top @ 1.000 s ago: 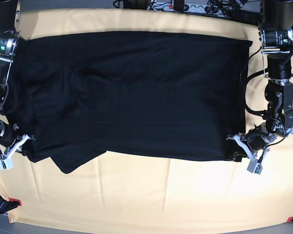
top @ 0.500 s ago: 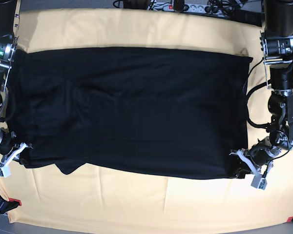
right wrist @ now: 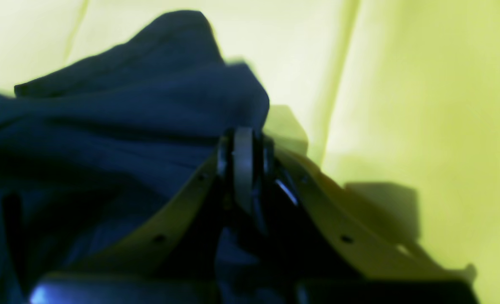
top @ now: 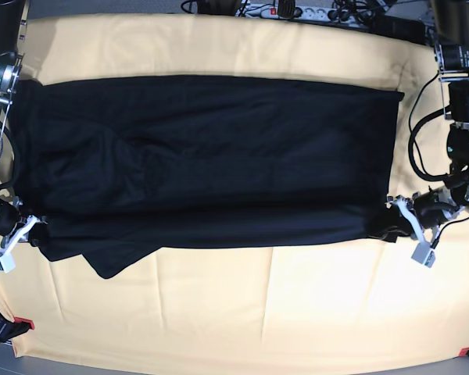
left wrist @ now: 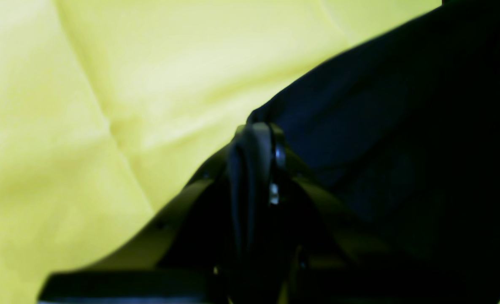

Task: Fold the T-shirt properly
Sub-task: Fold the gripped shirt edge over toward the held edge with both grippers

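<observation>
The black T-shirt [top: 211, 156] lies spread wide across the cloth, with one sleeve [top: 109, 262] poking out at the near left. At the shirt's near right corner my left gripper [top: 396, 225] is shut on the hem. Its wrist view shows the left gripper [left wrist: 254, 131] pinching dark T-shirt [left wrist: 380, 126] fabric. My right gripper [top: 33, 229] is shut on the near left corner. In the right wrist view the right gripper [right wrist: 243, 135] clamps a bunched fold of the T-shirt [right wrist: 127, 118]. A low crease runs between the two grips.
A pale yellow-cream cloth [top: 242, 312] covers the table under the shirt. A power strip [top: 297, 9] and cables lie along the far edge. Red tape marks [top: 23, 323] sit at the near corners. Bare cloth stretches in front of the shirt.
Both grippers, still shut on the hem, first drew the near edge toward the front, then carried it back and outward. The near edge now lies straighter and tauter.
</observation>
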